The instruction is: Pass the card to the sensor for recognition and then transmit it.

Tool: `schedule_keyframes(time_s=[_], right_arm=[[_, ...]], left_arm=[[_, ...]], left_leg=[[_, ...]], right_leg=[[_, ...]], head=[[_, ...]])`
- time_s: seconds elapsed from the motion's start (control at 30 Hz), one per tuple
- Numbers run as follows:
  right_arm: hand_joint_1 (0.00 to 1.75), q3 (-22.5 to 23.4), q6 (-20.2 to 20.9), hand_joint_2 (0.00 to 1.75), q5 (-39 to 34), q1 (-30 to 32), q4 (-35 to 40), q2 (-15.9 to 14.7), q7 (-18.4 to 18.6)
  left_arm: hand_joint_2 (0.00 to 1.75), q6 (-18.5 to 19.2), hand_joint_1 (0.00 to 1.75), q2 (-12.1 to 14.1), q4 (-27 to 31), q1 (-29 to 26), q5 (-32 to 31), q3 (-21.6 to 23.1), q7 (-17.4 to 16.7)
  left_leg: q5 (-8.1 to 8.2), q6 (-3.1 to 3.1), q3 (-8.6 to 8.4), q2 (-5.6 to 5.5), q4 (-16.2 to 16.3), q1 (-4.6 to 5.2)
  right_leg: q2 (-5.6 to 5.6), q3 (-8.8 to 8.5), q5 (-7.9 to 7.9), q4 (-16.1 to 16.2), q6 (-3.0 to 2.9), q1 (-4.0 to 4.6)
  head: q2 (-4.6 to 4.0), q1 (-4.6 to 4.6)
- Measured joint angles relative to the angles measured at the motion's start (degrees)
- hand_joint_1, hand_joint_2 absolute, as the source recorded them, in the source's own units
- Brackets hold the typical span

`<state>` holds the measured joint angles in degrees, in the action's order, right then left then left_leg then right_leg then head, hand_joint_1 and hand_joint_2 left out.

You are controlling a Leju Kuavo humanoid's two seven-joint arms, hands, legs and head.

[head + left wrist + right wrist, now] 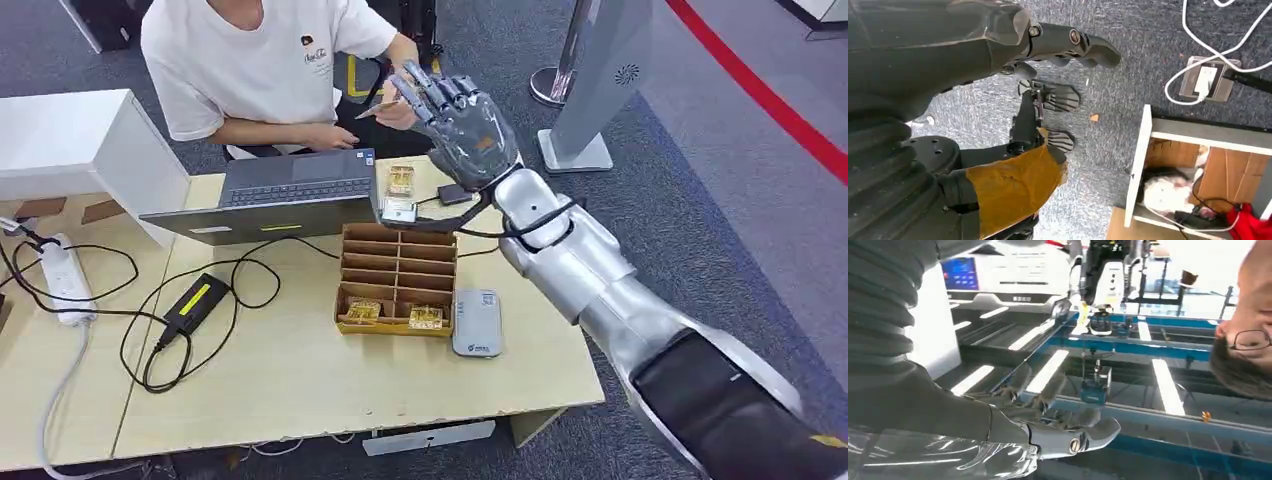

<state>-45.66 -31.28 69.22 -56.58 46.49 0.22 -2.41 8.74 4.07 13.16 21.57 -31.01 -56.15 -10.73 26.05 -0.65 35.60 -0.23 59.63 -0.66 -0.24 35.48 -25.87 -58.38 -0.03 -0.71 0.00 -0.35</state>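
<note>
The right hand (462,122) is raised above the far edge of the table, its fingers spread and stretched toward a person (262,62) in a white shirt seated behind it. A tan card (378,108) sits at the robot's fingertips and against the person's hand (397,112); from the head view it cannot be told whether the robot's fingers pinch the card or only touch it, and the right wrist view shows extended fingers without showing the card. The left hand (1013,120) hangs beside the body over grey carpet, its fingers apart and holding nothing.

On the light wooden table (300,380) stands a cardboard divider box (397,280) with gold-patterned cards in its two near compartments. Just beside its near right corner lies a grey card reader (477,322). A laptop (280,195) stands at the far side, with a black power adapter (196,302) and looped cables to its near left and a white power strip (66,278) further left. The floor is grey carpet crossed by a red line (770,100) at the right.
</note>
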Motion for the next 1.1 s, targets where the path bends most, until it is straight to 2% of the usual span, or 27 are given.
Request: schedule_keyframes(time_s=[0.3, 0.57, 0.8, 1.1], right_arm=[[0.0, 0.1, -2.2, 1.75, -2.4, 5.7, 6.0, -4.5, -1.9], [0.0, 0.1, -2.3, 1.75, -3.0, 7.2, 8.5, -5.9, -2.0], [0.0, 0.2, -3.0, 1.75, -4.3, 11.4, 14.3, -8.6, -3.9], [0.0, 0.2, -3.2, 1.75, -9.0, 22.0, 25.2, -14.0, -7.9]], left_arm=[[1.75, 1.3, 0.0, 1.9, 0.0, -1.5, 1.2, -0.1, 1.4], [1.75, 1.5, 0.0, 2.6, 0.0, -1.7, 1.5, -0.1, 1.5], [1.75, 1.8, 0.0, 3.1, 0.0, -2.8, 2.7, -0.6, 2.6], [1.75, 4.2, 0.0, 4.7, 0.0, -6.6, 5.4, -2.2, 5.5]], left_leg=[[0.05, 0.0, -0.03, 0.03, 0.0, 0.01], [0.02, -0.03, -0.08, 0.03, 0.0, 0.0], [0.03, -0.03, -0.1, 0.02, 0.0, 0.01], [0.12, -0.06, -0.1, 0.02, -0.1, 0.01]], right_leg=[[0.03, 0.0, 0.0, 0.0, 0.0, 0.0], [0.04, -0.01, 0.01, 0.0, -0.01, 0.0], [0.02, -0.04, 0.0, 0.0, -0.01, -0.01], [0.03, -0.03, -0.04, 0.0, 0.0, 0.0]], head=[[0.02, 0.0], [0.0, 0.0], [0.0, 0.0], [0.0, 0.02]])
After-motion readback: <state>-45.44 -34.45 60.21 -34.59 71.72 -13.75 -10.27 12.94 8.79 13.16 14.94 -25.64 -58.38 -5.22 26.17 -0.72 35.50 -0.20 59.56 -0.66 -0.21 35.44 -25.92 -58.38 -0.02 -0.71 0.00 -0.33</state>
